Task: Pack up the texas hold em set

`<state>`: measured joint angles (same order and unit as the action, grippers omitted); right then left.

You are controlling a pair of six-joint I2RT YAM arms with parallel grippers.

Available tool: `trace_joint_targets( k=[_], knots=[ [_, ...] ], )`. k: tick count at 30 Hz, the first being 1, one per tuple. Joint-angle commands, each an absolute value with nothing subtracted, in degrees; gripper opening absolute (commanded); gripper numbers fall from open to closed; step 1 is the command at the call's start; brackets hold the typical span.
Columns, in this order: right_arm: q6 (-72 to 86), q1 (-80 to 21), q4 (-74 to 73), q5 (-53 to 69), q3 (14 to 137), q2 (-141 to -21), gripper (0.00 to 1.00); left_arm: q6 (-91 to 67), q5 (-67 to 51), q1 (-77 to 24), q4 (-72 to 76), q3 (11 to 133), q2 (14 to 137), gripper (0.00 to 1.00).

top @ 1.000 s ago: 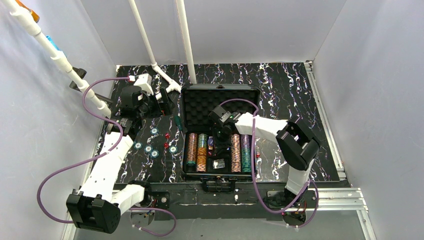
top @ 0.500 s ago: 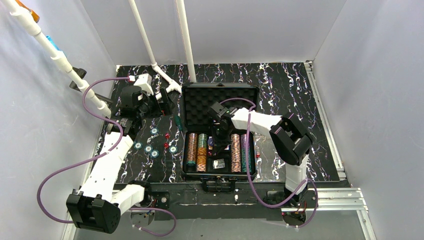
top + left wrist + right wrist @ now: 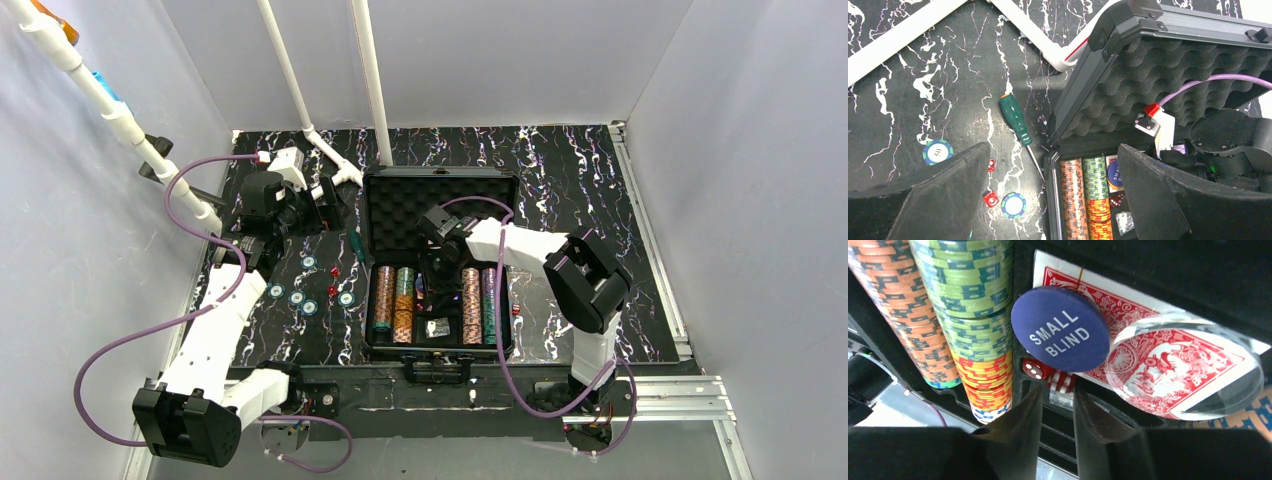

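Right tool (image 3: 1057, 392) has dipped into the middle slot of the black case (image 3: 400, 200), barely parted and empty over red dice (image 3: 1034, 370); loose chips (image 3: 938, 151) await the wide-open left tool (image 3: 1053, 155).

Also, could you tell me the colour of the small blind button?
The small blind button is dark blue with white lettering, clearest from the right wrist.

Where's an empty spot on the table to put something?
Right of the case, the table is mostly bare out to the metal rail. Left of the case is crowded: loose chips, red dice, a green screwdriver.
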<state>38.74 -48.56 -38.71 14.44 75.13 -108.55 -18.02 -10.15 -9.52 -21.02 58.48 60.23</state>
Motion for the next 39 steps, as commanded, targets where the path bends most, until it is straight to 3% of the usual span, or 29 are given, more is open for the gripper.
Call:
trace_joint_targets(
  k=[1, 12, 17, 21, 23, 25, 27, 33, 36, 39],
  knots=[
    [39.31, -47.93, -35.86, 13.51, 73.74, -104.34, 0.39, -17.75, -10.99, -9.76, -21.35, 58.82, 59.52, 1.00],
    [37.38, -49.31, -35.74, 7.82, 70.99, -98.98, 0.39, -17.75, -11.00, -9.84, -21.36, 58.79, 59.71, 0.99],
    [36.13, -52.33, -38.62, -16.17, 61.84, -79.22, 0.45, -17.86, -11.21, -9.84, -21.27, 58.87, 59.76, 0.99],
    [39.47, -47.52, -37.02, -23.91, 48.29, -60.49, 0.54, -18.10, -11.85, -9.83, -21.13, 58.89, 59.49, 0.99],
    [41.24, -40.84, -37.01, -21.16, 43.10, -53.71, 0.57, -18.18, -11.85, -9.84, -20.96, 58.73, 59.39, 0.99],
    [41.18, -32.65, -35.52, -14.61, 38.13, -49.21, 0.69, -18.20, -11.86, -9.84, -20.88, 58.70, 59.54, 0.99],
    [41.23, -24.38, -36.23, -9.99, 36.20, -48.90, 0.73, -18.36, -12.02, -9.84, -20.92, 58.71, 59.82, 0.99],
    [45.96, -11.96, -38.30, 9.82, 37.98, -63.33, 0.68, -18.45, -11.74, -9.93, -20.92, 58.58, 60.55, 0.99],
    [50.97, -11.27, -38.52, 16.55, 40.24, -71.97, 0.64, -18.46, -11.70, -9.93, -20.83, 58.50, 60.81, 0.99],
    [59.70, -11.26, -35.82, 17.80, 39.65, -73.35, 0.63, -18.57, -11.77, -9.93, -20.79, 58.54, 60.98, 0.99]
  ],
)
